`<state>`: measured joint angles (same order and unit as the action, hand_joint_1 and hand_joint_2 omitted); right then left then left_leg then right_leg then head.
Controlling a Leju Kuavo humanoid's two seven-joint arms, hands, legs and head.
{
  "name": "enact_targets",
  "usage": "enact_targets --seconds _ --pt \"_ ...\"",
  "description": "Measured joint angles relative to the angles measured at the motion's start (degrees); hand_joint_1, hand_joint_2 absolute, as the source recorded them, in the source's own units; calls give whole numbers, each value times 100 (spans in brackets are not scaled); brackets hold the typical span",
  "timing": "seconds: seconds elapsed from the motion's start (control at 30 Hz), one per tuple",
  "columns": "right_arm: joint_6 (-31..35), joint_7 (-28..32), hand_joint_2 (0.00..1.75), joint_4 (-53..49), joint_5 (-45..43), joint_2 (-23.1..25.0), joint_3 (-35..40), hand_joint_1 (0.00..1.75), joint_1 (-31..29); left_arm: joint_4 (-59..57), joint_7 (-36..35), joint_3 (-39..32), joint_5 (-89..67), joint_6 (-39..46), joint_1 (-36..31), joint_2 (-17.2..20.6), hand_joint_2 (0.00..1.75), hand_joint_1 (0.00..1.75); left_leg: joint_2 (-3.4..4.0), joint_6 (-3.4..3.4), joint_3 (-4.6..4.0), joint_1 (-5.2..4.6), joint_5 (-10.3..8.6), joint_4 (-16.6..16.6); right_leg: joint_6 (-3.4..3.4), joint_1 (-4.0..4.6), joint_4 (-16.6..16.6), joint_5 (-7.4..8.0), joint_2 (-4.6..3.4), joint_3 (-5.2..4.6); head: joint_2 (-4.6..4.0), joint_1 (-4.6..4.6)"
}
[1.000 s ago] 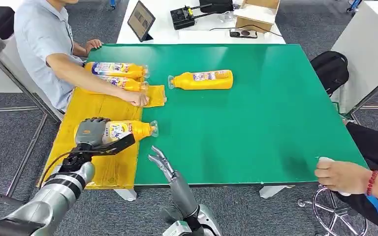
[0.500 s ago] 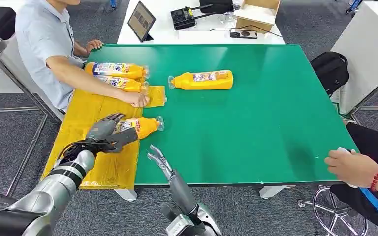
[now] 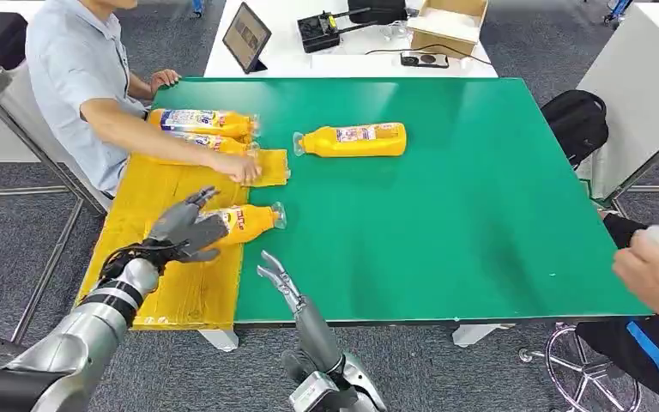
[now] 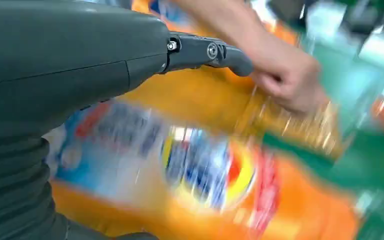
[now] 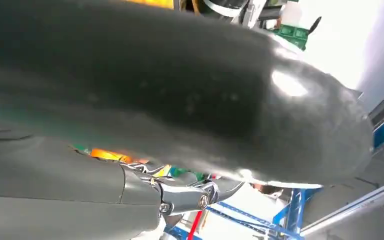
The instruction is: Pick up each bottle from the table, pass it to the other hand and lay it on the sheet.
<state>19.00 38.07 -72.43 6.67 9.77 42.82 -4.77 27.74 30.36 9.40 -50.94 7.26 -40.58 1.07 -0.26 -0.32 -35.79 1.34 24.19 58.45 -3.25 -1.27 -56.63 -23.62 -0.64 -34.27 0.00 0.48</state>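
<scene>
Orange plastic bottle with blue-white label (image 3: 242,221): lying on side, body on crinkled yellow sheet (image 3: 182,296), clear cap end past sheet edge over green table (image 3: 446,215)
Left hand (image 3: 184,229): fingers spread over bottle's base end, not clenched; contact with bottle cannot tell
Right hand (image 3: 279,279): just beside table's near edge, fingers apart, grasping nothing
Person's hand (image 3: 238,170): beyond left fingertips, pressing sheet
Second like bottle (image 3: 352,139): well beyond, on table
Risk: bottle may roll off sheet if fingers brush it on lifting

Tablet (image 3: 245,35) and cardboard box (image 3: 449,23) behind the table.
</scene>
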Motion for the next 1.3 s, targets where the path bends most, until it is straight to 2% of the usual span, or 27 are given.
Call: enact_targets --seconds 0.2,0.23,0.4,0.5,0.63,0.73,0.87,0.97,1.13,1.3 --pt "616 0 0 -65 131 -2 9 0 -36 1054 330 -480 1410 614 297 -336 175 0 -2 0 -2 -1 1 0 0 0 1 0 0 -1 0 0" --pt "719 0 175 -81 142 -2 15 0 -43 1282 321 -557 1653 622 373 -435 175 0 -2 0 -2 -2 1 0 0 -1 1 0 0 -1 0 0" --pt "1281 0 175 -160 247 -26 138 0 -78 2595 220 -824 3201 736 785 -861 175 0 -1 0 -3 -1 2 0 0 0 1 0 -1 -2 0 0" --pt "1573 0 175 -81 633 -94 190 0 -133 3380 253 -865 4085 948 1118 -1031 175 0 0 0 -3 -1 2 0 0 1 1 -1 -1 -2 0 -2" --pt "1307 -13 175 362 1649 -205 20 0 -166 4459 456 -889 5068 1683 1850 -1211 175 0 3 1 -3 -1 5 0 -1 0 3 -1 -2 -3 0 -2" --pt "1246 -175 175 455 2158 -323 -355 0 -47 5104 596 -881 5092 2202 2508 -1244 175 0 0 0 -5 -2 6 0 -2 -1 5 -4 0 -4 0 -2" --pt "1213 -1070 175 492 3045 -494 -1085 0 60 5747 559 -800 4759 2445 3361 -1279 175 0 1 6 -6 -8 12 0 -6 -7 7 -8 0 -5 0 -2" --pt "1220 -1270 175 494 3567 -616 -1671 0 122 6070 524 -734 4254 2548 3864 -1296 175 0 0 6 -6 -9 12 0 -7 -8 9 -7 0 -5 0 -2" --pt "1311 -1336 175 385 3797 -675 -2448 0 271 6376 421 -614 3654 2771 4354 -1355 175 0 -1 6 -6 -9 12 0 -7 -7 9 -6 -1 -4 0 -2" --pt "1244 -1692 175 385 4155 -699 -2858 0 278 6491 358 -607 3497 2865 4535 -1397 175 0 0 6 -5 -8 11 0 -7 -6 8 -6 0 -3 0 -4"
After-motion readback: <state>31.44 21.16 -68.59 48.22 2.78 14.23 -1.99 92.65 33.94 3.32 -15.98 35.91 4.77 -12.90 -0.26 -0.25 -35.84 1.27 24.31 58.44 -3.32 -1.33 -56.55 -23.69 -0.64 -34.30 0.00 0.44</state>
